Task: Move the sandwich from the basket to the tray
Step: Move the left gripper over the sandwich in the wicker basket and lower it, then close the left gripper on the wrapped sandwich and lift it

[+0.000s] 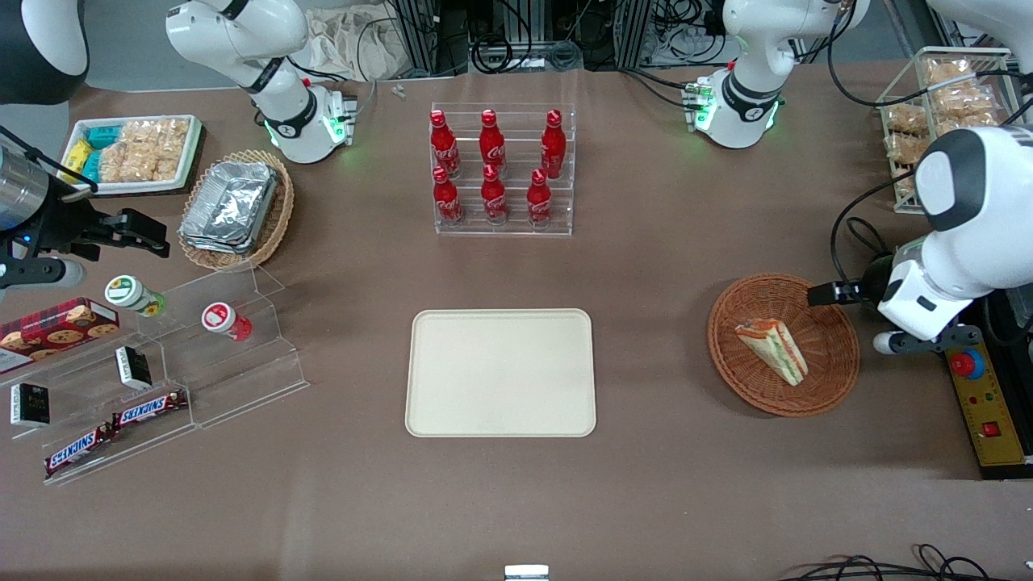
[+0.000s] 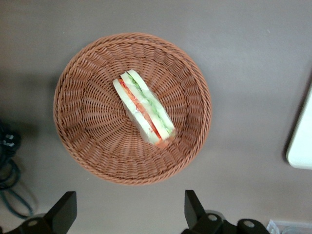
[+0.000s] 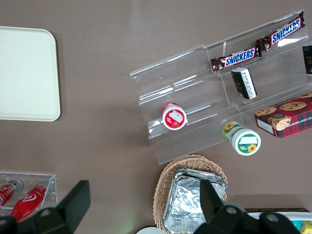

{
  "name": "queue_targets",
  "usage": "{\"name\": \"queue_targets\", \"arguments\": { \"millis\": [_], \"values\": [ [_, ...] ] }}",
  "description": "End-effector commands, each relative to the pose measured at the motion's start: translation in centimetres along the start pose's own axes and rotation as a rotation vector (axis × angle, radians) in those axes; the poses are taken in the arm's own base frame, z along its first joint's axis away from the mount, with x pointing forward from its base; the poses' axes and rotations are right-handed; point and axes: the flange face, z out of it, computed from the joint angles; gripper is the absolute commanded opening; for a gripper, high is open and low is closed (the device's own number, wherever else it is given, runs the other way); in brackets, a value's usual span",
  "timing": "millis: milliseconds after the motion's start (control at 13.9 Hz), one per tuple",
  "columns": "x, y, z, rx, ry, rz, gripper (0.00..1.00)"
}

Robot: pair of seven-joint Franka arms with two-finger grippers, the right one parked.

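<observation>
The sandwich (image 1: pixel 772 349) (image 2: pixel 144 113), a wrapped wedge with green and orange-red filling, lies on its side in the middle of the round reddish-brown wicker basket (image 1: pixel 831 355) (image 2: pixel 92 122). The left arm's gripper (image 1: pixel 825 294) (image 2: pixel 127 209) hangs above the basket's rim on the side toward the working arm's end of the table. It is open wide and holds nothing; its black fingers (image 2: pixel 64 208) are well apart from the sandwich. The cream-beige tray (image 1: pixel 500 373) (image 2: pixel 302 141) lies flat with nothing on it, beside the basket toward the parked arm's end.
A clear rack of red cola bottles (image 1: pixel 502 169) stands farther from the front camera than the tray. A yellow control box with a red stop button (image 1: pixel 989 403) and a wire rack of bagged snacks (image 1: pixel 944 105) sit near the working arm. Cables (image 2: pixel 7 170) lie beside the basket.
</observation>
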Motion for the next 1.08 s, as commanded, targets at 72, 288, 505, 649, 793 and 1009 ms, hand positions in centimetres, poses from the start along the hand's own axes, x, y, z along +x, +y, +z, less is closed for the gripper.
{"name": "queue_targets", "arguments": {
  "millis": [72,288,505,649,793,1009],
  "values": [
    [-0.6,-0.1,4.1,-0.026,0.088,-0.239,0.99],
    [-0.2,-0.1,8.1,-0.031,0.104,-0.362,0.99],
    [0.5,0.0,11.7,-0.031,0.102,-0.423,0.99],
    [0.4,-0.3,14.1,-0.031,0.107,-0.437,0.98],
    [0.7,-0.4,15.5,-0.037,0.122,-0.459,0.98],
    [0.9,-0.3,17.0,-0.033,0.112,-0.47,0.98]
  ]
}}
